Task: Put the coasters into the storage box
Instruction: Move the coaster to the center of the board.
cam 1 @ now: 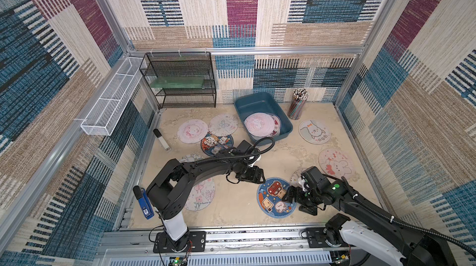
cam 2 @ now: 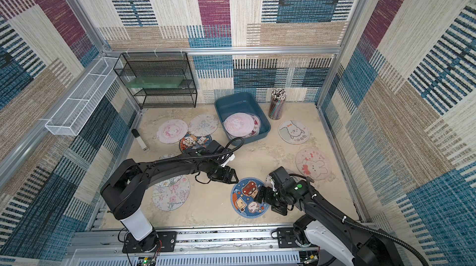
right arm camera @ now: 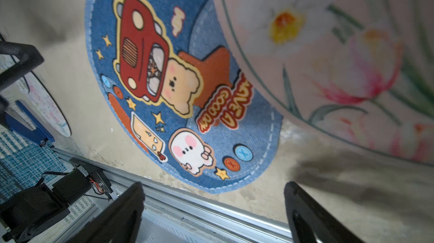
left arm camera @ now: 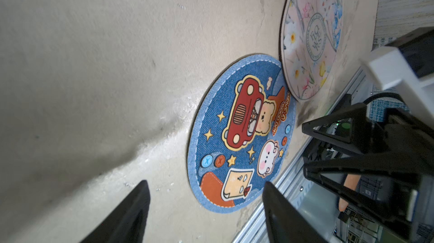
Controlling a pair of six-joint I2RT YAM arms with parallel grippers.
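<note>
Between both end effectors lay the blue coaster [cam 1: 277, 197], flat on the tabletop [cam 1: 231, 208]; the right end effector [cam 1: 289, 196], jaws spread and empty, sat at its right edge, looking nearer; the left end effector [cam 1: 262, 176], also spread, hovered by its far edge; a floral coaster [left arm camera: 310, 35] overlapped it; the box [cam 1: 257, 101] beyond held a few coasters, a pink coaster [cam 1: 259, 124] on top.

Even bright light; soft shadows; wrist views blurred nearby.
</note>
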